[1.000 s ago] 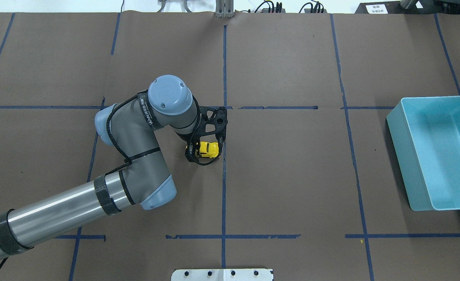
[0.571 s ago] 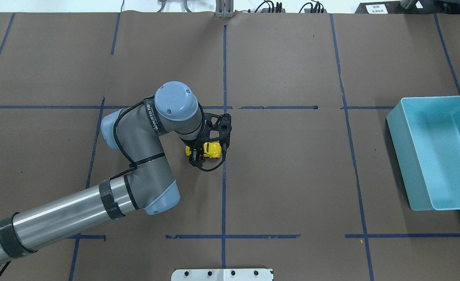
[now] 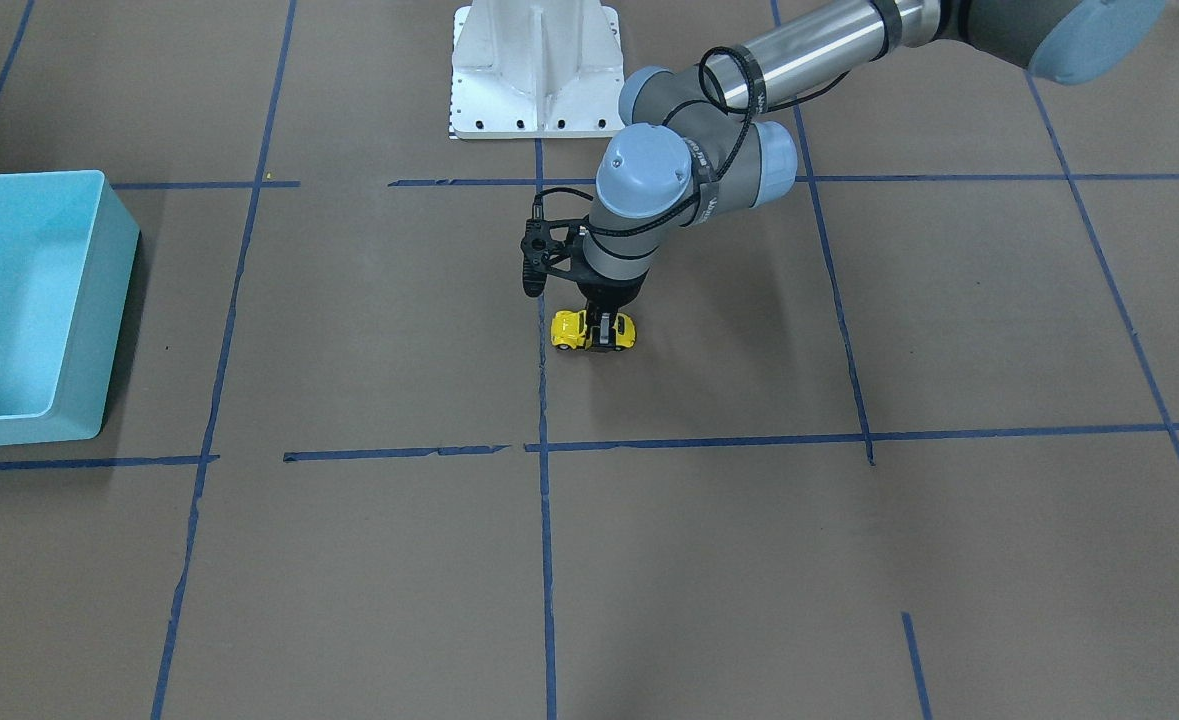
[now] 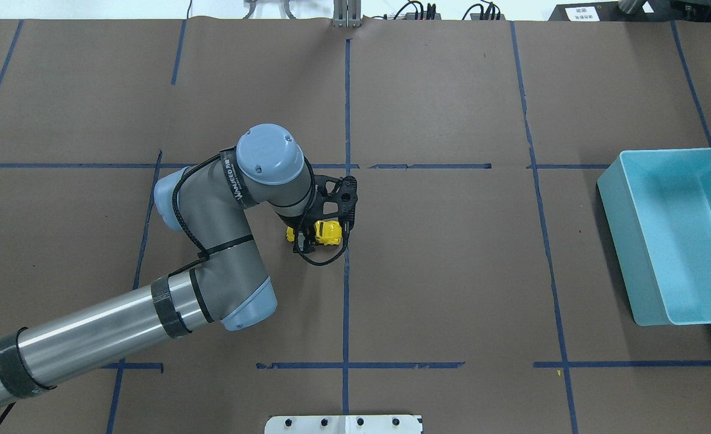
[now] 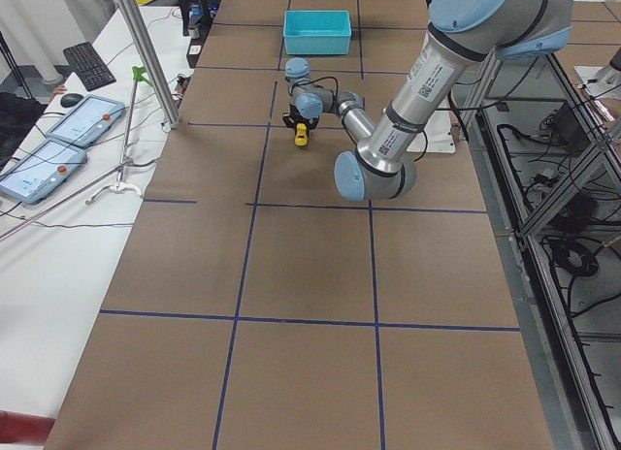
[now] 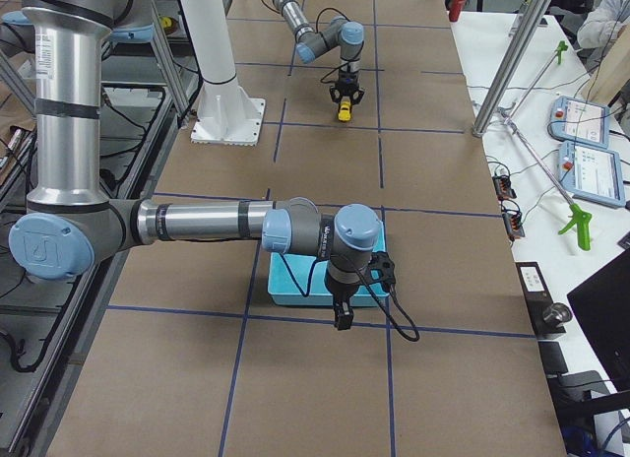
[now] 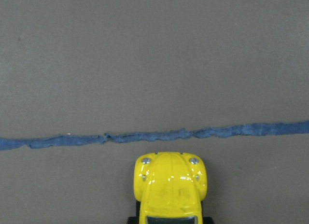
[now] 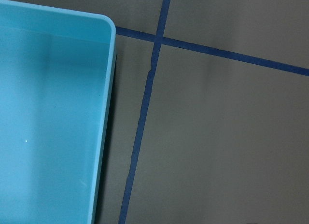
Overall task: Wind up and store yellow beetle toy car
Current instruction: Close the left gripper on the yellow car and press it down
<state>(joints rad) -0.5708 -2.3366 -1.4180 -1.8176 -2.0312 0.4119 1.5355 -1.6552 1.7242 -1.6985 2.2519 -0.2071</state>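
Note:
The yellow beetle toy car point(image 4: 328, 231) stands on its wheels on the brown table just left of the centre tape line. It also shows in the front view point(image 3: 569, 330) and both side views point(image 5: 302, 136) point(image 6: 345, 111). My left gripper point(image 4: 310, 235) point(image 3: 603, 336) points straight down and is shut across the car's middle. The left wrist view shows only the car's yellow hood point(image 7: 170, 185) facing a blue tape line. My right gripper point(image 6: 340, 317) hangs beside the light-blue bin point(image 6: 295, 285). It is open.
The light-blue bin point(image 4: 623, 241) stands open at the table's right edge, also in the front view point(image 3: 114, 300) and the right wrist view point(image 8: 104, 89). Blue tape lines point(image 4: 345, 289) grid the brown paper. A white mount plate point(image 3: 534, 70) stands at the robot's base.
My left arm has shifted slightly right and toward the robot, with the car still between the fingers. It has hardly moved in the last half second.

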